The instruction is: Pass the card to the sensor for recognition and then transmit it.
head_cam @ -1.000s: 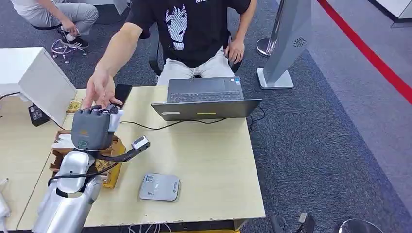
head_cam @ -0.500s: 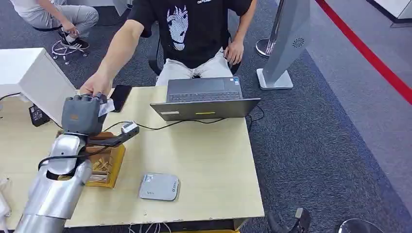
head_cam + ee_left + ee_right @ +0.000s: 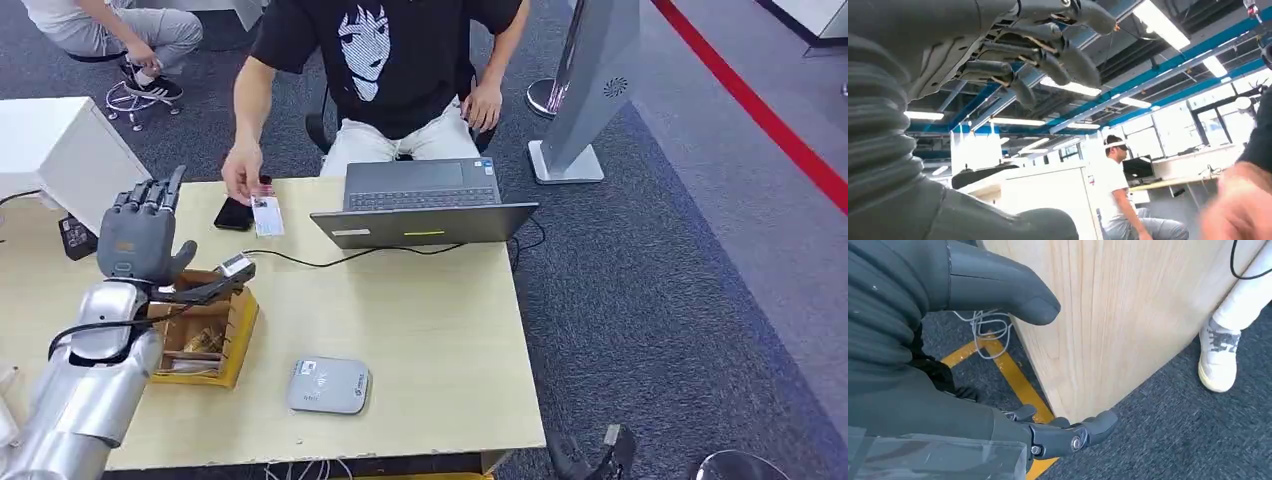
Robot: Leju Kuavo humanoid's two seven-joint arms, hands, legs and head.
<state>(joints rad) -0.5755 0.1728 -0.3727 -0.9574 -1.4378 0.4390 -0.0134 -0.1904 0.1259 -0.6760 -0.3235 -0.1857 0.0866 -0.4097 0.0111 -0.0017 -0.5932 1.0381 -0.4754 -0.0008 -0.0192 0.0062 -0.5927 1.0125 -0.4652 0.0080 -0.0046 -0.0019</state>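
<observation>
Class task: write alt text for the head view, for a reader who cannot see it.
A seated person's hand holds a card just above a wooden table, beside a phone and a laptop. The robot's left hand is raised nearby, empty, fingers spread. A grey sensor lies near the table's front edge.

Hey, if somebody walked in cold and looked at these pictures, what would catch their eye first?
Probably the robot's left hand, raised with fingers spread and holding nothing, over the table's left side. Just beyond it, a seated person's hand holds the card at the far edge, beside a phone and an open laptop. The grey sensor lies near the front edge.
</observation>
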